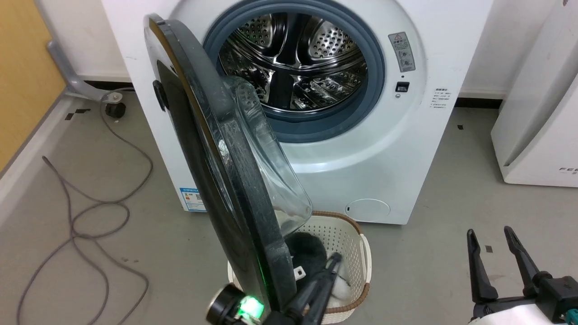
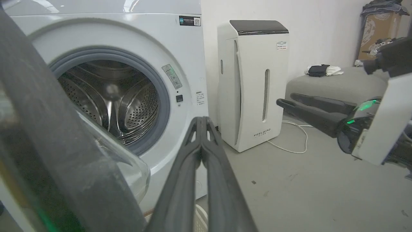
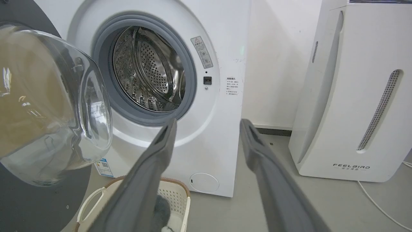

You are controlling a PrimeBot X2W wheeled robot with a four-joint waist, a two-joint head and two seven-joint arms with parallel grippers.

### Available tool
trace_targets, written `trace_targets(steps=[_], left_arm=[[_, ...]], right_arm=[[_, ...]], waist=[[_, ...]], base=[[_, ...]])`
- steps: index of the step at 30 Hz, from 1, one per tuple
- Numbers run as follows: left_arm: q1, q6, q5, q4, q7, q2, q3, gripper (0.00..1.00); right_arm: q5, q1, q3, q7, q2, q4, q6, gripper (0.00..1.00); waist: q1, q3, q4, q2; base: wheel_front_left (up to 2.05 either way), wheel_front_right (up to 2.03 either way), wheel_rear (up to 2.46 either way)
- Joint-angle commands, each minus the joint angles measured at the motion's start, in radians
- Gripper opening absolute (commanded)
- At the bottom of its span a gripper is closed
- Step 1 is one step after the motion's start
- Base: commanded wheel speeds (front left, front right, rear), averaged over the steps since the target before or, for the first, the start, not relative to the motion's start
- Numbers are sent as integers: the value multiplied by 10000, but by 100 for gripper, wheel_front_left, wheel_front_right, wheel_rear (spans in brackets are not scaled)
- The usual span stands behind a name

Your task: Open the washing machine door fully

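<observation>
The washing machine [image 1: 406, 149] is a white front-loader, and its steel drum [image 1: 293, 58] is exposed. The washing machine door [image 1: 216, 149] stands swung out towards me, nearly edge-on, with its clear glass bowl [image 1: 266, 158] facing right. My left gripper [image 1: 336, 258] is shut with nothing in it. It lies low beside the door's inner rim; I cannot tell whether they touch. In the left wrist view its shut fingers [image 2: 201, 120] point at the machine [image 2: 186, 64], with the door rim [image 2: 48, 145] at left. My right gripper [image 1: 490, 232] hangs open at lower right, away from the door [image 3: 48, 103].
A white laundry basket [image 1: 356, 243] holding dark and white cloth sits on the floor under the door's lower edge. A white slanted appliance [image 1: 537, 135] stands to the machine's right. Grey cables [image 1: 90, 212] loop over the floor at left.
</observation>
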Motion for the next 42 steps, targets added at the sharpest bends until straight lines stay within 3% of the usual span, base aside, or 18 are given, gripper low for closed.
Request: trace_targets(steps=[1, 13, 22, 42], left_arm=[[102, 91, -39, 74, -44, 64, 103, 0], [381, 202, -178, 389, -44, 52, 632, 0], [597, 140, -102, 471, -44, 97, 723, 0], [998, 431, -102, 198, -44, 436, 1519, 0]], right_arm=[[22, 4, -13, -43, 36, 39, 50, 100], [41, -8, -232, -44, 36, 67, 50, 100], [83, -49, -250, -44, 36, 138, 50, 100], [231, -80, -204, -44, 36, 237, 50, 100]], waist=[[-1, 20, 18, 0], [-1, 117, 532, 0], [-1, 141, 1337, 0], [-1, 216, 2831, 0]], base=[[0, 0, 0], [0, 0, 0], [0, 0, 0], [0, 0, 0]])
